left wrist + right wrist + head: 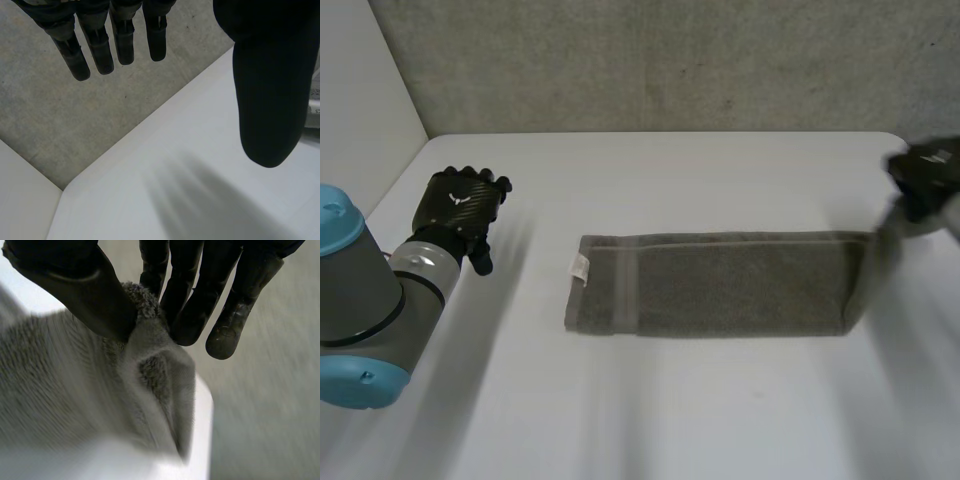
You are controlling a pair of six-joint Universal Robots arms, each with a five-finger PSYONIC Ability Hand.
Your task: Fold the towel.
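Note:
A grey towel [715, 285] lies as a long folded strip across the middle of the white table [650, 420], with a small white label at its left end. My right hand [926, 175] is at the table's far right, raised, and pinches the towel's far right corner [145, 305] between thumb and fingers, so that end lifts off the table. In the right wrist view the cloth [75, 385] hangs down from the pinch. My left hand [463, 203] rests over the table at the left, well apart from the towel, its fingers [100, 45] straight and holding nothing.
A grey speckled wall [660, 60] runs behind the table's far edge. A pale wall panel [360, 110] borders the left side. Bare table [210, 165] lies under my left hand and in front of the towel.

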